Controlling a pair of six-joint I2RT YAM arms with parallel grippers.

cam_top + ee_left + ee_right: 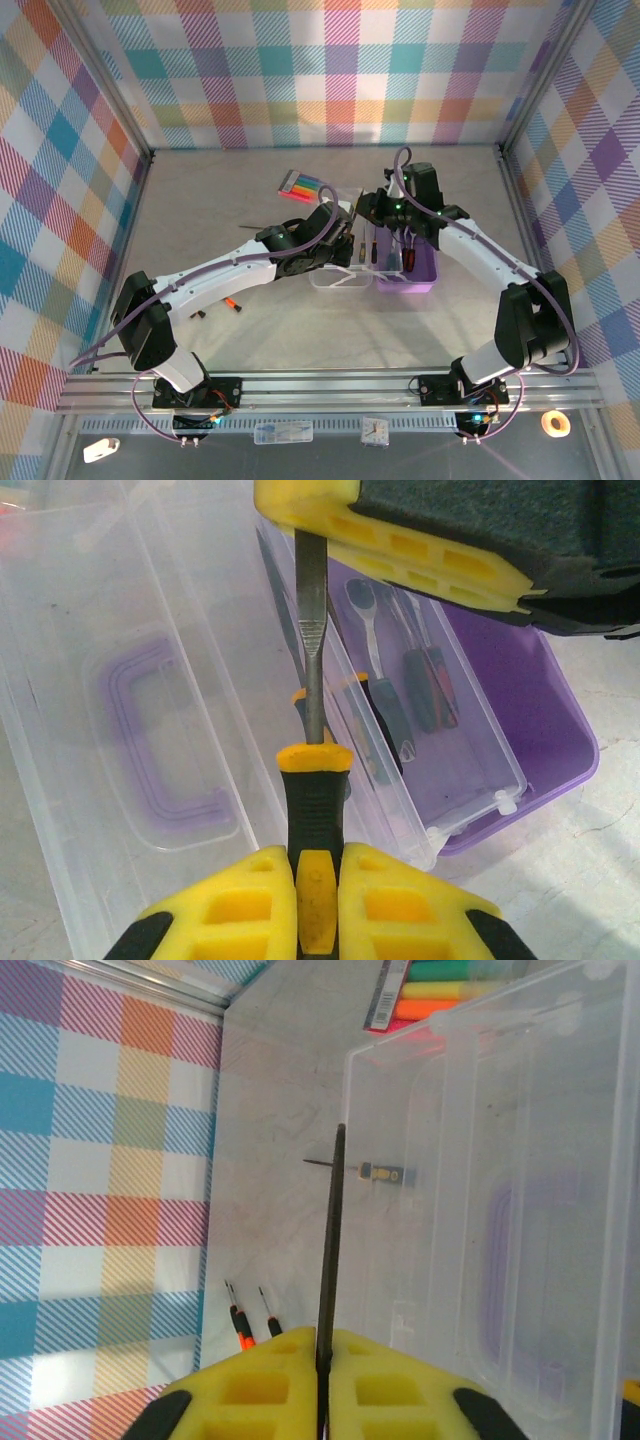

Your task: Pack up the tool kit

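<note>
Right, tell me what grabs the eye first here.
The black-and-orange-handled screwdriver stretched between both grippers: the left gripper clamps its handle, and the right gripper is shut on its thin metal shaft. Below them, mid-table, lies the open purple plastic tool box with its clear hinged lid folded out flat and a few tools inside.

You had a screwdriver [316, 720] with a dull grey metal shaft and a matt black-and-orange plastic handle. The box base [545, 715] was smooth, glossy purple plastic, its lid [90, 660] clear, lightly scuffed plastic. Your left tool [318, 905] wore matt yellow plastic fingers [240, 915]; the counter [610, 880] looked pale, matt, faintly rough.
</note>
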